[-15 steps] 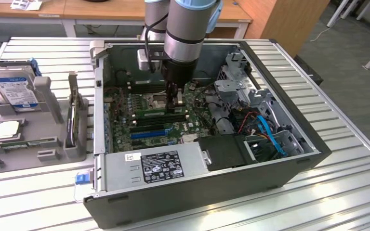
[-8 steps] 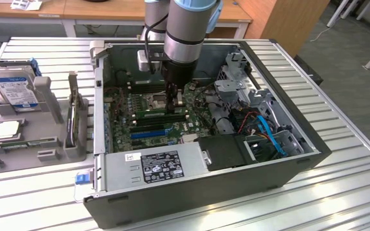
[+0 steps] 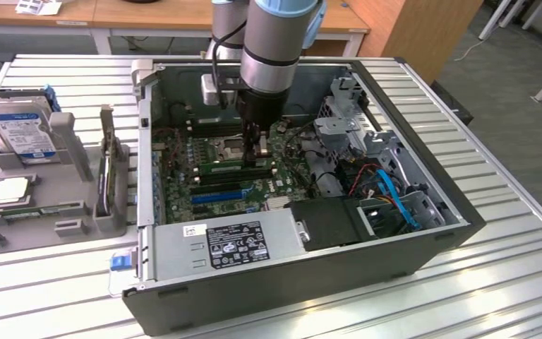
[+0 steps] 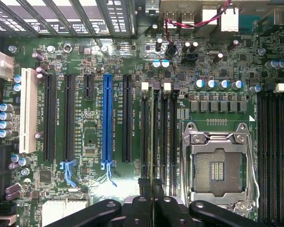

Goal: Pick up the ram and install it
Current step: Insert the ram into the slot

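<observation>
The gripper stands inside the open dark-grey computer case, low over the green motherboard; its two black fingers are clamped close together on the ram, a long, thin green circuit-board stick seen edge-on in the wrist view. Governing relation: the ram's long axis runs parallel to the row of black memory slots beside the silver processor socket; the stick sits between the fingers, in line with one slot of that row; in the exterior view this axis runs from the exterior view's left to its right. Whether the lower edge is seated in the slot or just above it cannot be told. The stick looks straight and upright; its chips are hidden at this angle. Judgement: insertion is in hand; full seating is not confirmed.
</observation>
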{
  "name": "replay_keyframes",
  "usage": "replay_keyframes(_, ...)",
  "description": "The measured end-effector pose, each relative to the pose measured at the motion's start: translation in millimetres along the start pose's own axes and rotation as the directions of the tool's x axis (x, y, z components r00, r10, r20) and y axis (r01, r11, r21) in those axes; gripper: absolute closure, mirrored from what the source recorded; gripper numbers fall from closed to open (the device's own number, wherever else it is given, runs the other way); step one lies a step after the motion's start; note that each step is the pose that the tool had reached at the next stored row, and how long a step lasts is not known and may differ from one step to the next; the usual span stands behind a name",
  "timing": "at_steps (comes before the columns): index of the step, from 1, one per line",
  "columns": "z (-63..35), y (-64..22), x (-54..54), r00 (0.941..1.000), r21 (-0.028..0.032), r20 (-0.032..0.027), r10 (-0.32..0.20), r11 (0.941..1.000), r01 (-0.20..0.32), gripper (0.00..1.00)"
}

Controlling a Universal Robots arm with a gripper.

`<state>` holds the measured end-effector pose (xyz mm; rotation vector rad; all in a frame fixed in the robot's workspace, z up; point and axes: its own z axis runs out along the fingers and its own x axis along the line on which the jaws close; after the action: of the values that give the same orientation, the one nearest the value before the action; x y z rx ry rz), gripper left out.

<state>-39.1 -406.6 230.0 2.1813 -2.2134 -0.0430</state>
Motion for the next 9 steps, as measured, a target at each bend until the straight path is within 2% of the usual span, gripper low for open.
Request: replay_keyframes(9, 0.1, -0.1, 2.1, 1.0, 0.0001, 0.0001, 0.0, 1.0, 0.0, 0.88)
